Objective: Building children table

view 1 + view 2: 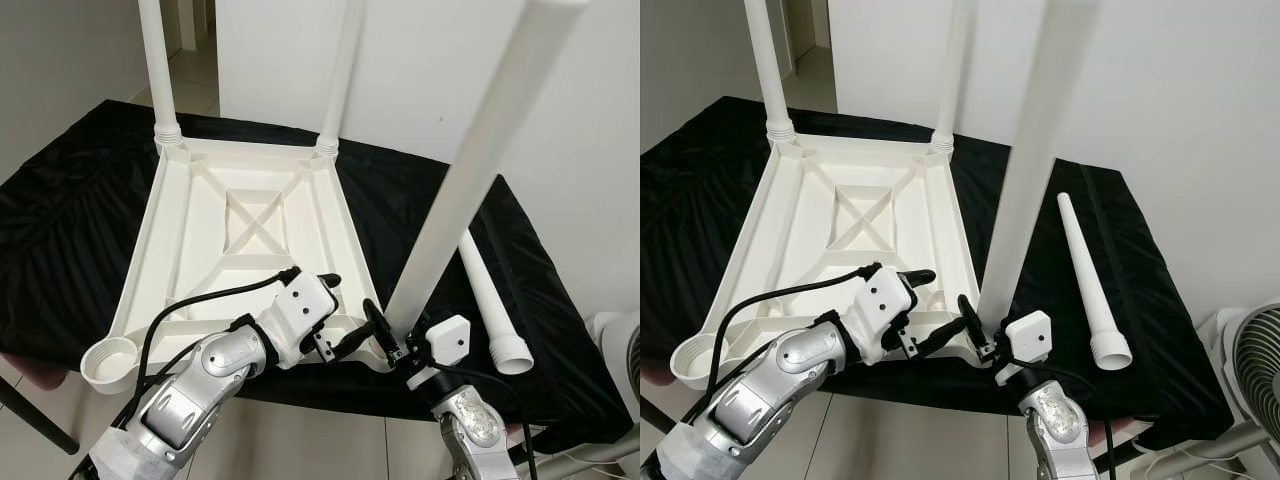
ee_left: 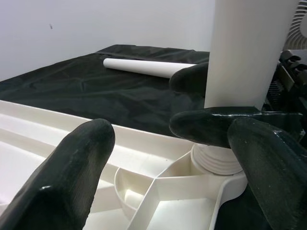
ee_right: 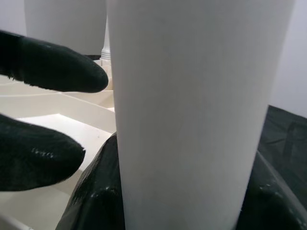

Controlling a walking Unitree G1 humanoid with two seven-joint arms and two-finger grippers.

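Observation:
A white plastic tabletop (image 1: 250, 262) lies upside down on a black-draped table. Two white legs (image 1: 157, 70) (image 1: 342, 70) stand in its far corners. A third leg (image 1: 470, 170) stands tilted at the near right corner, its threaded base (image 2: 217, 162) at the socket. My right gripper (image 1: 397, 337) is shut on this leg just above the base, with fingers (image 2: 206, 125) wrapped around it. My left gripper (image 1: 345, 310) is open just left of that corner, over the tabletop's near edge, holding nothing. A fourth leg (image 1: 488, 295) lies loose on the cloth to the right.
The near left corner socket (image 1: 108, 361) holds no leg. The black cloth (image 1: 70, 220) hangs over the table's edges. A white fan (image 1: 622, 365) stands on the floor at the right, and a white wall rises behind the table.

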